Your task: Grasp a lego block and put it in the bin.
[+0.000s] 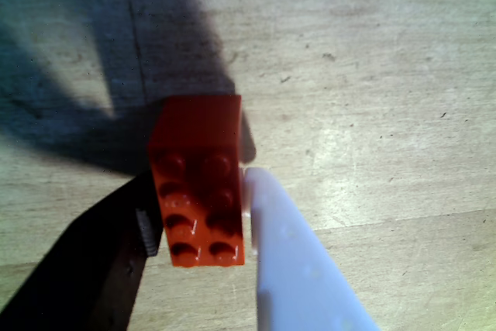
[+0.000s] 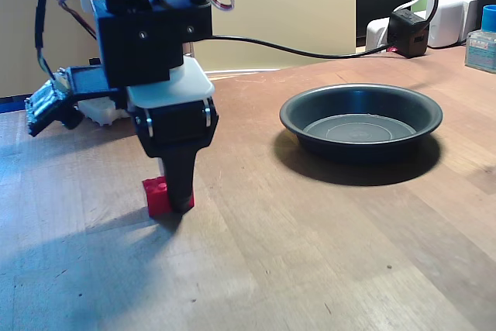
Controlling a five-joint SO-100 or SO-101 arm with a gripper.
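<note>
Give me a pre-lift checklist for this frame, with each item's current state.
1. Fingers on both long sides of the lego block: ok, wrist view shows the dark finger at its left, the white finger at its right.
2. Gripper firmly clamped: cannot tell.
3. Block off the table: not ok, it appears to rest on the wood.
4. Bin upright and empty: ok.
5. Path to the bin free: ok, bare wood between.

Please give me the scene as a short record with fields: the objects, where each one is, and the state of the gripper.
block: red lego block, on the wooden table, studs up
gripper: gripper down at the block, black finger on one side, white finger on the other
grip: fingers against the block's sides
bin: dark round pan, empty, right of the arm in the fixed view
</note>
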